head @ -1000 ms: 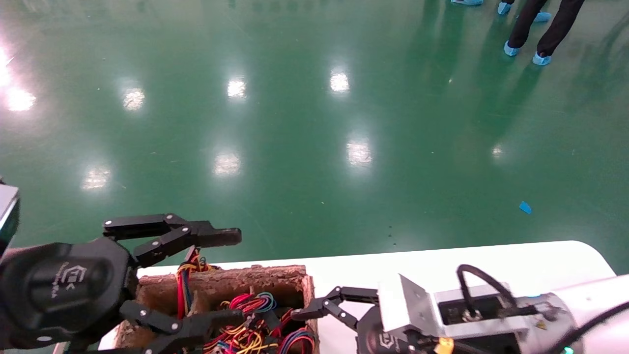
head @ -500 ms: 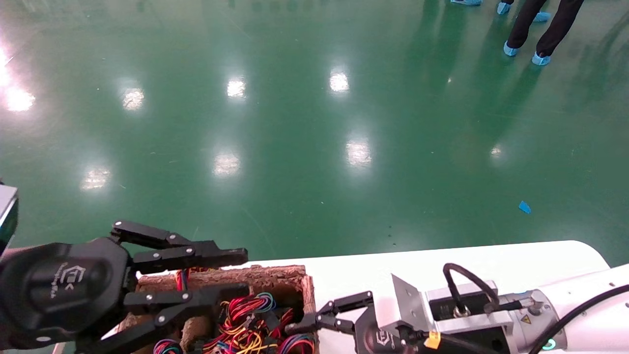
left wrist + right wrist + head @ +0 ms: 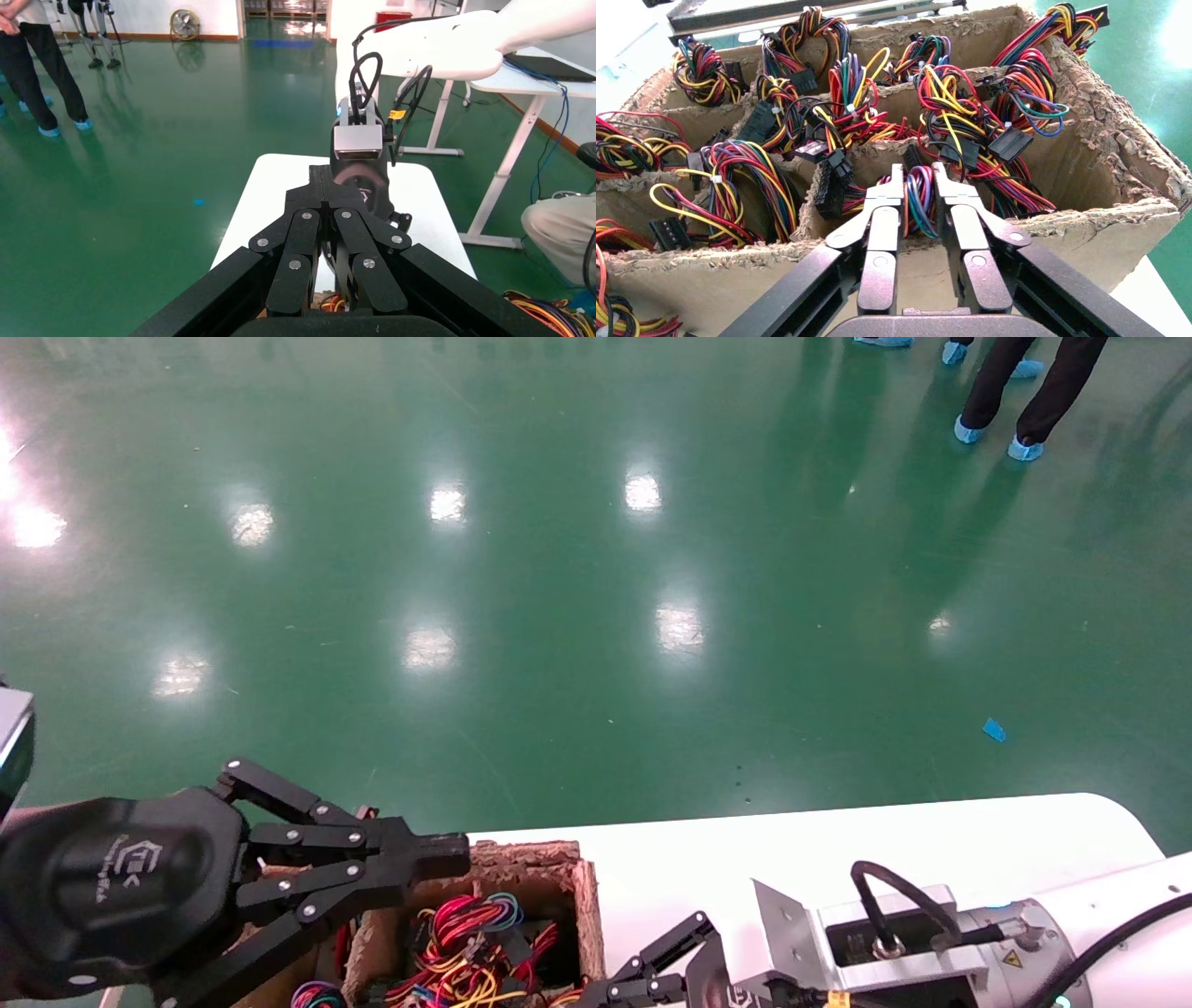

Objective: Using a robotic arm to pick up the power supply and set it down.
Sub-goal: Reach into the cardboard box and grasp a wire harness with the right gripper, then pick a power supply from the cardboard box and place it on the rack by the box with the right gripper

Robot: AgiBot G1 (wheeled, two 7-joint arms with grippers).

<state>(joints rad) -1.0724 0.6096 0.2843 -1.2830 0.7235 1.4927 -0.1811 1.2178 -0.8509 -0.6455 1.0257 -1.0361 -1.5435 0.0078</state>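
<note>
Since a second ago the left tool (image 3: 445, 847) has gone from wide open to pinched shut, tips together and holding nothing, at the far rim of the crate (image 3: 589, 905). The right tool (image 3: 918, 170) has dropped lower and nearer over the crate's right end, so the head view now shows only its linkage at the bottom edge. Its black bolted fingers are narrow, with a small gap. The power supply (image 3: 916, 203) shows only as a looped bundle of blue, red and green wires in the compartment directly under that gap, and its metal body is hidden. Possibly the tips touch the wires; hard to say from the wrist view. The crate is brown pressed fibre with rough, ragged edges, split into cells by thin dividers. Each cell is stuffed with glossy red, yellow, black and blue cable loops and black plastic connectors (image 3: 828, 186). It sits on a smooth white counter (image 3: 931, 840) with a rounded corner. Both tools have rounded matte black housings with a white logo, and the right one carries a silver-grey wrist block (image 3: 894, 947) with a black cable loop. The green floor (image 3: 596, 570) is glossy with lamp reflections, and a person's dark legs (image 3: 1024, 384) stand far off.
</note>
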